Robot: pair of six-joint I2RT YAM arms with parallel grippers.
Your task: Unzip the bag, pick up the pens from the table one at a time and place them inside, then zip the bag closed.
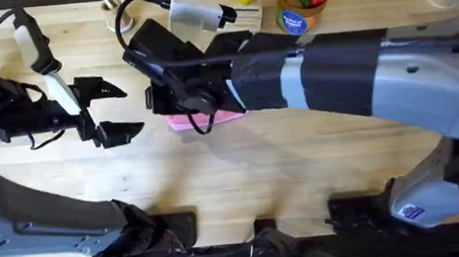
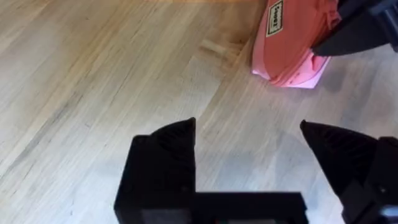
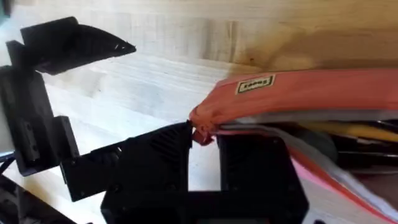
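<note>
The right gripper (image 3: 204, 138) is closing on the end of the bag (image 3: 298, 93), which lies mid-table (image 1: 241, 177), pens (image 3: 354, 134) inside. The left gripper (image 1: 125, 109) hovers beside it, jaws wide.

Pink bag (image 3: 323, 93) on table (image 1: 241, 177) mid, unzipped; pens (image 3: 367, 134) inside, yellow + dark.

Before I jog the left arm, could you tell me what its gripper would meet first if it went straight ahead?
Probably bare table; the left gripper is open, with the pink bag off to one side, though depth is unclear.
</note>
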